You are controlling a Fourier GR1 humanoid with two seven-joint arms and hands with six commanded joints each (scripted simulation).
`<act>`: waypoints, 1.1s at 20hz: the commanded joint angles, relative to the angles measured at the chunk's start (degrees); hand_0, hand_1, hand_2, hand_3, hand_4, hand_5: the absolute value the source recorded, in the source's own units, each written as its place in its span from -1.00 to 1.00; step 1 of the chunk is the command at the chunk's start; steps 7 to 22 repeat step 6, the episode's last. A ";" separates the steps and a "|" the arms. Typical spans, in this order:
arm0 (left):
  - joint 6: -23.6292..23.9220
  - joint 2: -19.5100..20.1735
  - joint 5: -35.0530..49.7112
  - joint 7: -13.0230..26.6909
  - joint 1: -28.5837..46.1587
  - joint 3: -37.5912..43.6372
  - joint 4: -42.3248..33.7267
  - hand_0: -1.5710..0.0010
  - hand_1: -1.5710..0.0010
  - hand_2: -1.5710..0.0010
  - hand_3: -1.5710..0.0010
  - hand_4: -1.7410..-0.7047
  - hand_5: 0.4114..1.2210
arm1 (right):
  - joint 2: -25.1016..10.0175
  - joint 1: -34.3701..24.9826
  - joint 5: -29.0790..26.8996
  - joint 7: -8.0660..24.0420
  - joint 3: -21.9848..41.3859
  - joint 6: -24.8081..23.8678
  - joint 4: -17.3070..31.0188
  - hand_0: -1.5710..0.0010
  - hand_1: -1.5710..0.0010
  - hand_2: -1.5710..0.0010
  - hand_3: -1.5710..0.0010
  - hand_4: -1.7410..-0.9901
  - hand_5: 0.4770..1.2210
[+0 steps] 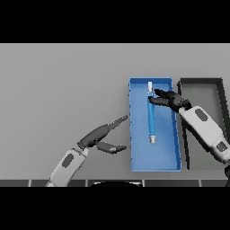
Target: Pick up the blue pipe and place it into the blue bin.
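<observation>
Grey is the flat table [58,81] that fills the view, and on its right part stand two shallow rectangular bins side by side. The blue rectangular bin [139,157] is the nearer to the middle, and the dark grey rectangular bin [202,87] stands just beside it on its right, partly covered by the right arm. The left hand [101,134] lies above the table just to the left of the blue bin, with straight fingers spread apart from the thumb, and it holds nothing. The right hand [170,99] reaches over the upper part of the blue bin; its fingers are relaxed and loosely parted, and their tips are at the upper end of the pipe, but whether they touch it I cannot tell. The long thin blue pipe with white ends [152,119] lies inside the blue bin, almost parallel to its long sides.
</observation>
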 commanded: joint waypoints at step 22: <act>-0.66 0.70 0.37 -0.56 0.42 0.18 0.14 1.00 1.00 1.00 1.00 0.65 -0.83 | 0.07 -0.20 1.03 -0.43 0.58 -0.29 -0.59 0.73 0.87 0.97 0.99 0.57 -0.14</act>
